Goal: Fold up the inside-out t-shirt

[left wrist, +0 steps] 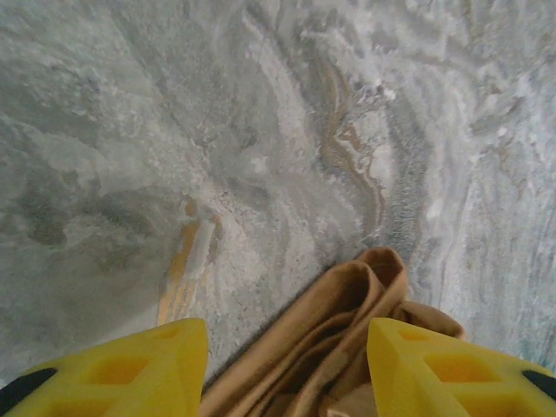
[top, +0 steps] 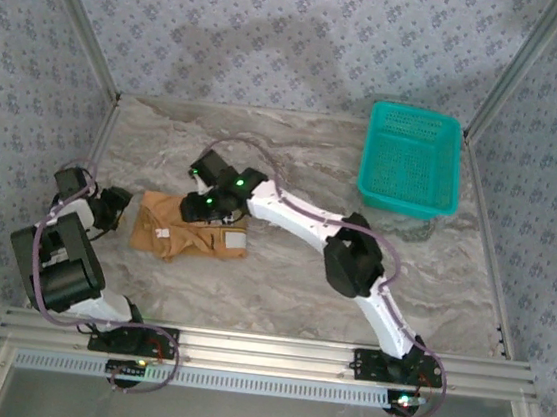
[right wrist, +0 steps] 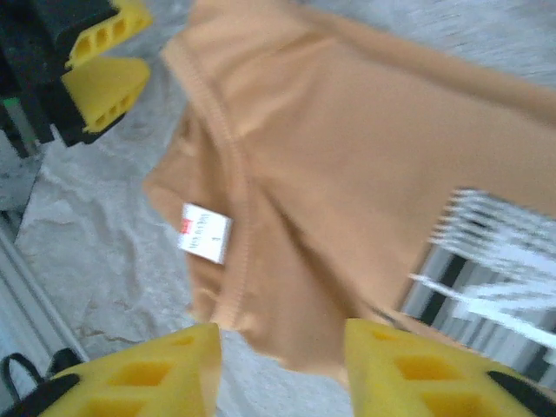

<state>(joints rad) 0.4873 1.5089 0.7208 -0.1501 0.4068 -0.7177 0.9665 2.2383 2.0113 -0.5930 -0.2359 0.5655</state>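
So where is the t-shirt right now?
In the top view, the t-shirt lies crumpled on the left half of the table, just right of the left claw and under the right claw.

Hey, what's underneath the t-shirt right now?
The t-shirt lies crumpled on the marble table, bare tabletop showing around it. Anything beneath the cloth is covered, so I can't tell. The right tool stands above it, jaws apart.

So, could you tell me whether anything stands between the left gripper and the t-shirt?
Nothing visible does. The left gripper is open right at the edge of the t-shirt, its fingers either side of a fold, with bare table beyond. The right gripper is open over the t-shirt farther along, not between them.
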